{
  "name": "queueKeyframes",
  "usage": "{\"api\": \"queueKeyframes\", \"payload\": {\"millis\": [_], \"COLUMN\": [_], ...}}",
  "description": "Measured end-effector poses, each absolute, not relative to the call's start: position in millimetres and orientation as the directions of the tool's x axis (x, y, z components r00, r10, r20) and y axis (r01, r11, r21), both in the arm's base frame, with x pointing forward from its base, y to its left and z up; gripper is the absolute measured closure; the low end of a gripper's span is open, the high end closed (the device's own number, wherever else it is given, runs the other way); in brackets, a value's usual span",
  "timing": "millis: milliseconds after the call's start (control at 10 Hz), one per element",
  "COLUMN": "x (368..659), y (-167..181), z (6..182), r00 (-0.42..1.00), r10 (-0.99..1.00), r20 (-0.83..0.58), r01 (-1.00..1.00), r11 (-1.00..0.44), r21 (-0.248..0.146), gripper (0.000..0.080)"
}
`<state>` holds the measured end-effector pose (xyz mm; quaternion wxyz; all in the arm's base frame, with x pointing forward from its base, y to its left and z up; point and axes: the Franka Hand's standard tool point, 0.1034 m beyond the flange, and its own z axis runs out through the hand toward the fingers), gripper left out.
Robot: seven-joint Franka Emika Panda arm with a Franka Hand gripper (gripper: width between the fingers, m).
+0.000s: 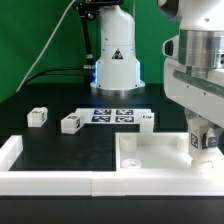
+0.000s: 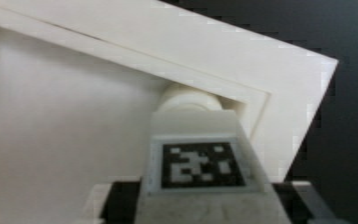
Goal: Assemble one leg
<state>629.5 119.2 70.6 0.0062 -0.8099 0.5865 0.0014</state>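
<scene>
My gripper [image 1: 203, 142] is shut on a white leg [image 1: 203, 146] with a marker tag and holds it upright over the corner of the wide white panel [image 1: 150, 155] at the exterior view's right. In the wrist view the leg [image 2: 201, 150] fills the space between my fingers [image 2: 130, 200], its far end at the panel's round corner socket [image 2: 197, 100]. I cannot tell whether the leg's tip is inside the socket. Three other legs lie on the black table: one [image 1: 38, 117], another [image 1: 71, 122], a third [image 1: 147, 121].
The marker board [image 1: 112, 115] lies on the table behind the panel. A white L-shaped rail [image 1: 20, 165] runs along the front and the exterior view's left. The robot base [image 1: 116, 55] stands at the back.
</scene>
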Motion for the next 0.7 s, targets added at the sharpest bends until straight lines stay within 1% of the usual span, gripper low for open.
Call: {"api": "queueKeyframes", "payload": {"millis": [100,200,300,400,500,600,700], "x": [629.5,629.8,631.4,632.1,632.3,632.3,633.3], "y": [119.3,119.4,119.6,119.5,120.6,123.3,123.0], "z": [70.6,70.6,70.9,71.5,72.1,73.3,74.2], "r00": [0.349,0.389,0.420,0.555,0.655,0.705,0.800], "r10": [-0.937,-0.921,-0.908,-0.832,-0.756,-0.709,-0.600], "r20": [-0.009,-0.009,-0.007,-0.002,0.001,0.003,0.011], "r01": [-0.937,-0.921,-0.907,-0.831,-0.756,-0.708,-0.600], "r11": [-0.349,-0.389,-0.420,-0.555,-0.654,-0.705,-0.800], "r21": [-0.009,-0.011,-0.022,-0.025,-0.026,-0.028,-0.030], "gripper": [0.0320,0.0320,0.0188,0.0160,0.0160,0.0152,0.0152]}}
